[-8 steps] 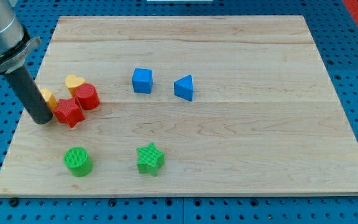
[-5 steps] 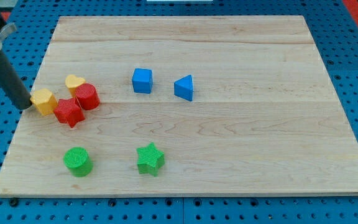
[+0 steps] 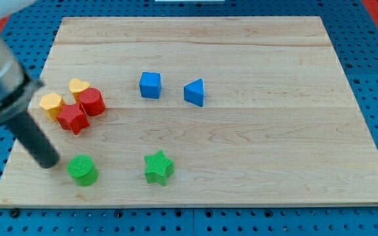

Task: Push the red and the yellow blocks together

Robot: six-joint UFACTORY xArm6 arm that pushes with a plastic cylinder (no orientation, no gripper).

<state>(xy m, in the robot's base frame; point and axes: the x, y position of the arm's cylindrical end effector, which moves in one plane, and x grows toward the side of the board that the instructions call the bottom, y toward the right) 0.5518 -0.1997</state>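
Red and yellow blocks sit bunched at the view's left side of the wooden board [image 3: 254,164]. A red star [image 3: 73,118] lies lowest in the bunch, with a red cylinder [image 3: 92,101] touching it at its upper right. A yellow heart-shaped block [image 3: 78,86] touches the cylinder's upper left edge, and a yellow block [image 3: 50,103] of roughly six-sided shape sits against the star's upper left. All four are touching or just beside one another.

My tip [image 3: 46,162] rests on the board below the bunch, toward the view's bottom left, apart from the red star and just to the left of a green cylinder [image 3: 82,170]. The rod has no jaws, so it holds nothing.

A green star [image 3: 158,167] lies to the right of the green cylinder. A blue cube [image 3: 150,84] and a blue triangular block [image 3: 194,92] sit near each other toward the board's middle, well apart from the bunch.
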